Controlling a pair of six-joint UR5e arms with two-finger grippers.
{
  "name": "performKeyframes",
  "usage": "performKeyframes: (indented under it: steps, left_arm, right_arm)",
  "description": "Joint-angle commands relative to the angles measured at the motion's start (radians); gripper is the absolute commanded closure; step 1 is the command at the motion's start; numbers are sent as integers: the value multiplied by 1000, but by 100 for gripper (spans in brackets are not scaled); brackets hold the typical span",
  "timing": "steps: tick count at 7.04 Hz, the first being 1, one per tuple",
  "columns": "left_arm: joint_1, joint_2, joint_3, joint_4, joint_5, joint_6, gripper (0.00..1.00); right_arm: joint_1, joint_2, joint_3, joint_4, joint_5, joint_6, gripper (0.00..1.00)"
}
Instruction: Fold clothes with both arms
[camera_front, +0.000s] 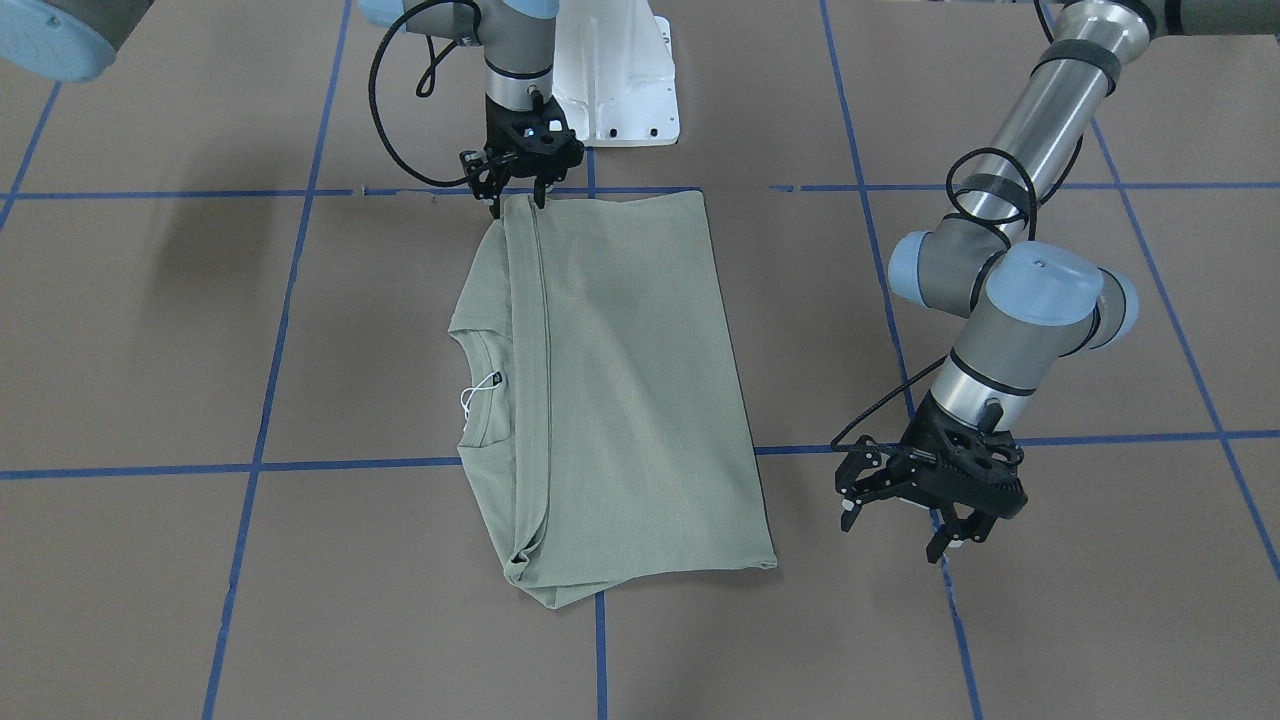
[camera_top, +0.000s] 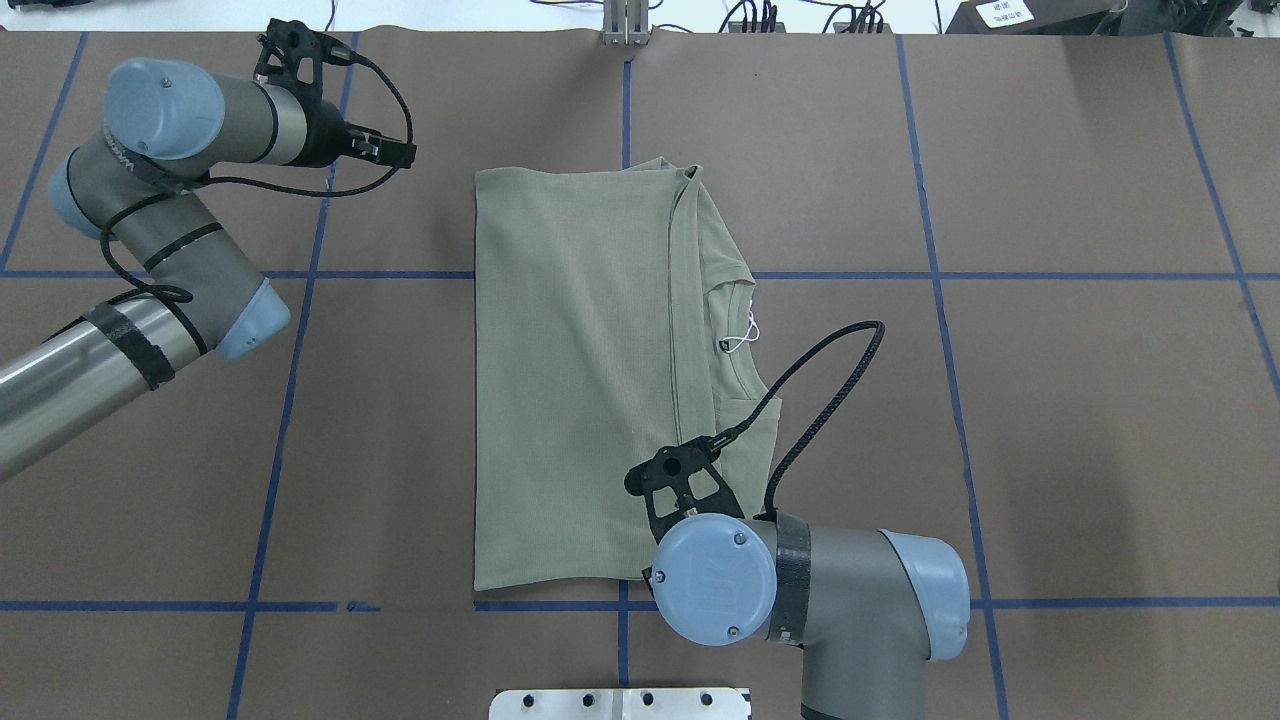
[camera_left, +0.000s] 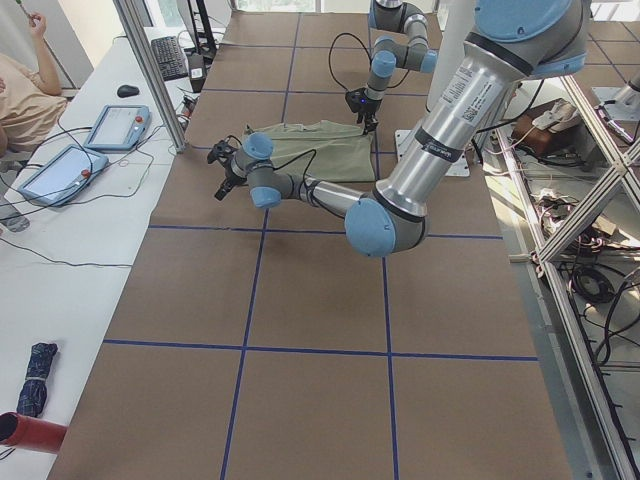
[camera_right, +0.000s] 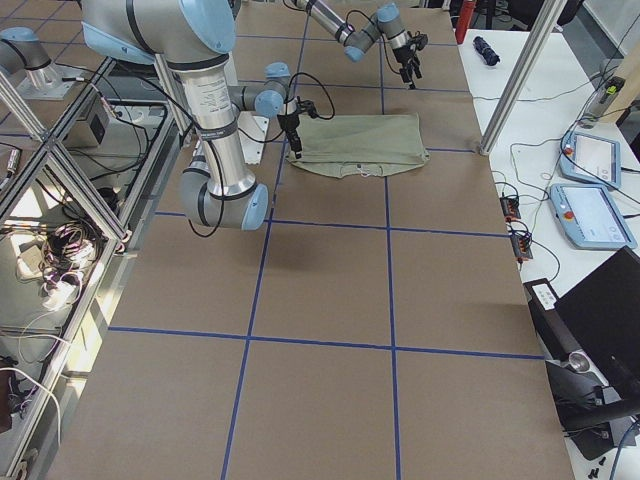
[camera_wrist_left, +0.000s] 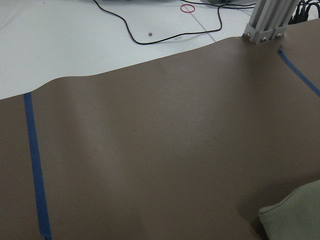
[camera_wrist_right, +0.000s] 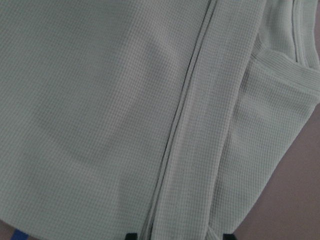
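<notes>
Shirt (camera_front: 620, 400) lay folded on tabletop (camera_front: 150, 350) before the pedestal (camera_front: 625, 90); right fingers (camera_front: 494, 195) open at its pedestal-side edge, presumably to pinch the next fold; left fingers (camera_front: 943, 540) open, empty, beside its far corner.

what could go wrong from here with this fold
1. The right tool stands open at one corner of the sage-green shirt, straddling the layered hem. Closing there may pinch only some layers and pull the fold apart.
2. The left tool hangs open over the table, off the shirt. A lift by one corner alone would likely drag the shirt askew.
</notes>
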Motion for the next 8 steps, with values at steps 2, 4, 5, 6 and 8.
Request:
performKeyframes:
  steps: [2,4,5,6,8]
  left_arm:
    - [2,0,0,0,0,1,0]
    - [2,0,0,0,0,1,0]
    - [2,0,0,0,0,1,0]
    - [2,0,0,0,0,0,0]
    - [2,0,0,0,0,0,0]
  right_arm:
    - [-2,5,-4,0,0,6,74]
    - [-3,5,-5,0,1,6,81]
    - [-6,5,-5,0,1,6,81]
    - [-11,5,-7,0,1,6,81]
    - [-17,5,-5,0,1,9,100]
